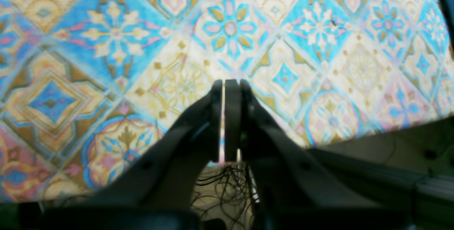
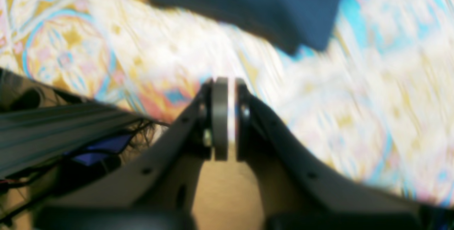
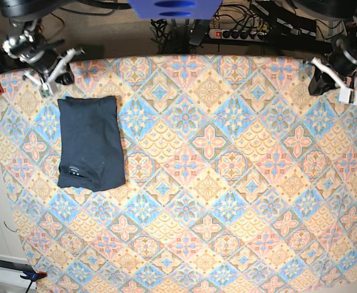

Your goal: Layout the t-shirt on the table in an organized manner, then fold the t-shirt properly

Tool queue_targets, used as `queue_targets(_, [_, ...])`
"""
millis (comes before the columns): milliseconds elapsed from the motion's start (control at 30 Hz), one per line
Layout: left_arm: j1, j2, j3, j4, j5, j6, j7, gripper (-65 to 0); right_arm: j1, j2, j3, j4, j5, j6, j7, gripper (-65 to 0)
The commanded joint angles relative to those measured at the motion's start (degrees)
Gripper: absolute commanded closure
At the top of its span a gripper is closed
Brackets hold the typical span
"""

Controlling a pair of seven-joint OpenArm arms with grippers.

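The t-shirt [image 3: 91, 143] lay as a compact folded rectangle near the left edge of the worktop [image 3: 227, 183], toward the far side, its small white label showing at the near end. It looked light, soft and limp, likely to sag and slide open if lifted from one point; the surest hold seemed to be a pinch on two corners of a folded edge, or none at all, since the fold already looked finished.

The right gripper [image 2: 227, 81] hung just beyond the shirt's far edge, its fingers [image 2: 220, 116] drawn together on nothing, clear of the cloth. The left gripper [image 1: 227, 83] sat well apart at the far right corner, fingers [image 1: 232, 116] likewise closed and empty.
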Motion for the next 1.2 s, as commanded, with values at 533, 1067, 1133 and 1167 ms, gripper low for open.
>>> queue_targets(533, [17.72, 13.75, -9.59, -1.70, 10.38, -0.46, -1.25, 0.0, -16.16, -4.30, 8.05, -20.91, 4.01, 0.41, 1.52, -3.0])
queue_targets(1067, [2.77, 14.28, 19.16, -44.69, 32.44, -0.19, -28.06, 0.0, 0.36, -3.95, -2.76, -52.65, -18.32, 0.41, 13.21, -3.0])
queue_targets(1133, [-0.31, 14.28, 21.71, -50.93, 33.32, -0.19, -30.34, 0.0, 3.44, -3.95, -3.73, -58.45, -21.13, 0.41, 16.73, -3.0])
queue_targets(1167, [-1.63, 14.28, 23.02, -53.83, 33.94, -0.19, -31.49, 0.0, 4.85, -3.95, -4.26, -61.53, -22.54, 0.41, 18.75, -3.0])
